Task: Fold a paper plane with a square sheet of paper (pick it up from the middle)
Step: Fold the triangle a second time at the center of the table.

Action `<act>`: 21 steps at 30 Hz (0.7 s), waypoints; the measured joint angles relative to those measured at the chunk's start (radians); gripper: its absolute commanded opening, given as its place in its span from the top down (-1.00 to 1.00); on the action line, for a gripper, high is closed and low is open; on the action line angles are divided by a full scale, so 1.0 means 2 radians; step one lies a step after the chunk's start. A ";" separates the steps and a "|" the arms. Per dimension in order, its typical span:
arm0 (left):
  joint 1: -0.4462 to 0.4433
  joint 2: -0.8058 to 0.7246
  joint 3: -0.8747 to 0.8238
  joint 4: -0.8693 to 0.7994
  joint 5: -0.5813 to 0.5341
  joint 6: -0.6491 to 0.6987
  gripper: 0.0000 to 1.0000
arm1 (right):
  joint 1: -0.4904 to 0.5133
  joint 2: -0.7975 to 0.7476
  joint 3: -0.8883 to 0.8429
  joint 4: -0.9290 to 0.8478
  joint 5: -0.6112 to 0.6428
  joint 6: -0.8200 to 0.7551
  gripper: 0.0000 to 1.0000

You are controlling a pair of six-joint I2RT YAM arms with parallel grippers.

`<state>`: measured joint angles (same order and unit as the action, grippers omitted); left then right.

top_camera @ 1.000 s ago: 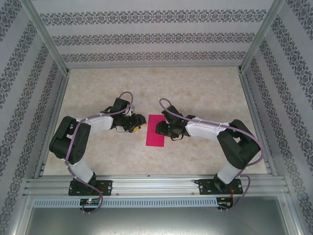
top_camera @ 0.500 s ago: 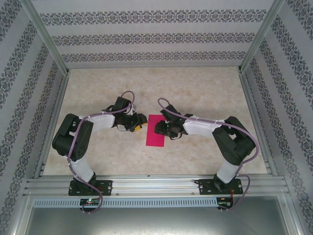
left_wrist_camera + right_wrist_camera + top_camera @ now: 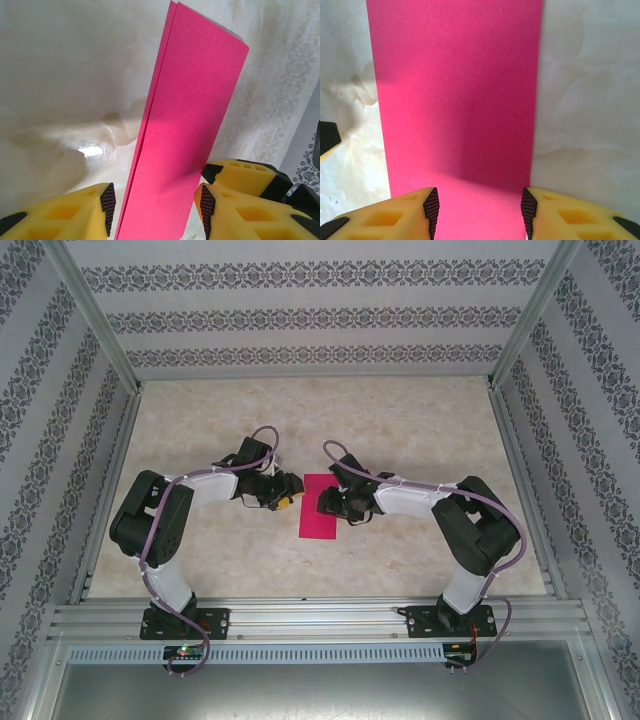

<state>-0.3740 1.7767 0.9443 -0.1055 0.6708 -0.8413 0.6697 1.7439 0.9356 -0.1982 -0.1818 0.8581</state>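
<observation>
The magenta-pink sheet of paper (image 3: 318, 506) lies flat on the table as a narrow rectangle, doubled over. Two stacked layers show along its left edge in the left wrist view (image 3: 185, 125). My left gripper (image 3: 287, 492) is at the sheet's left side and open (image 3: 157, 212), its yellow fingers either side of the strip's near end. My right gripper (image 3: 326, 502) reaches over the right side and is also open (image 3: 479, 210), its black pads (image 3: 431, 207) just above the paper (image 3: 455, 90) and closer together than the strip is wide. Neither grips it.
The pale marbled table top (image 3: 400, 430) is walled by patterned panels and metal posts (image 3: 520, 330). A metal rail (image 3: 320, 618) runs along the near edge at the arm bases. The right gripper's yellow finger (image 3: 245, 175) shows close beside the left gripper's.
Both arms have shifted slightly at the elbows, the right one drawing inward. The grippers stay at the paper's edges and the sheet has not moved.
</observation>
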 measured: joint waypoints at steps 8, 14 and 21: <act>-0.006 0.003 0.010 -0.006 0.002 0.002 -0.03 | -0.005 -0.001 -0.012 0.019 -0.009 0.006 0.00; -0.010 0.010 0.016 -0.010 0.002 0.002 -0.03 | -0.027 -0.011 -0.048 0.075 -0.056 0.033 0.08; -0.015 0.030 0.025 -0.014 0.002 0.003 -0.03 | -0.032 -0.011 -0.050 0.077 -0.061 0.040 0.10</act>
<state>-0.4042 1.8359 0.9939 -0.1337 0.6739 -0.8345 0.6064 1.7210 0.8349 -0.0448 -0.3042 0.9375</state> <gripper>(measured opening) 0.516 0.451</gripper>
